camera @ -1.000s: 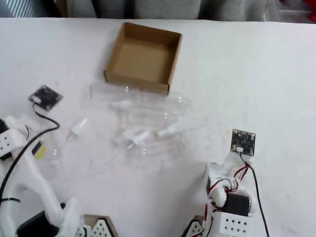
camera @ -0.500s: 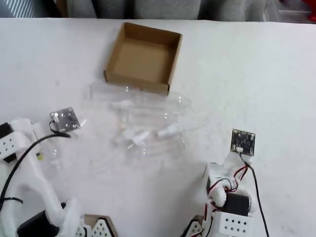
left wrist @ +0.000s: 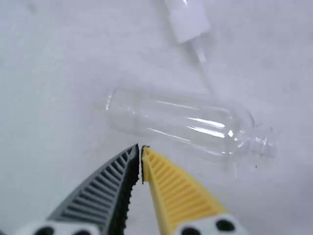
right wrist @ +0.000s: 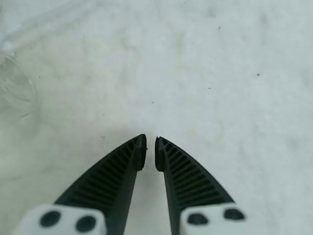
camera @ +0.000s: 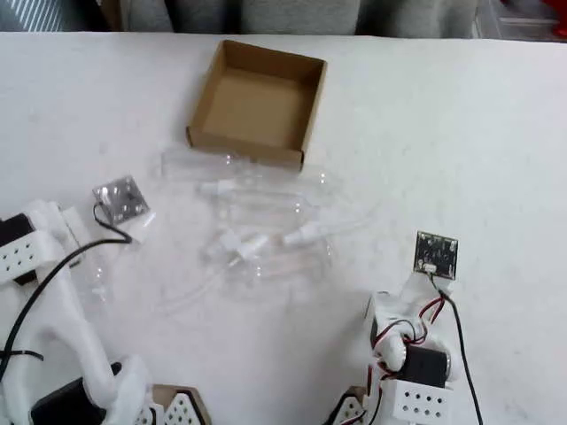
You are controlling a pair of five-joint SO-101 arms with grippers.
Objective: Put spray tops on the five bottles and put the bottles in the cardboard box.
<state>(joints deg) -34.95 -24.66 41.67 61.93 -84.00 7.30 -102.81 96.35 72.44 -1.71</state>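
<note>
My left pincer (left wrist: 141,149), closed and empty, has swung inward to hover just beside an uncapped bottle (left wrist: 186,125) lying on the worktop (left wrist: 49,73), a spray top (left wrist: 188,22) near it. My right pincer (right wrist: 150,147) is likewise closed. Capping can begin; the cardboard box (camera: 244,146) stands well apart.

No lettering, label, number or sign is legible on the brown cardboard box (camera: 257,102) or the clear plastic bottle (left wrist: 186,125).
</note>
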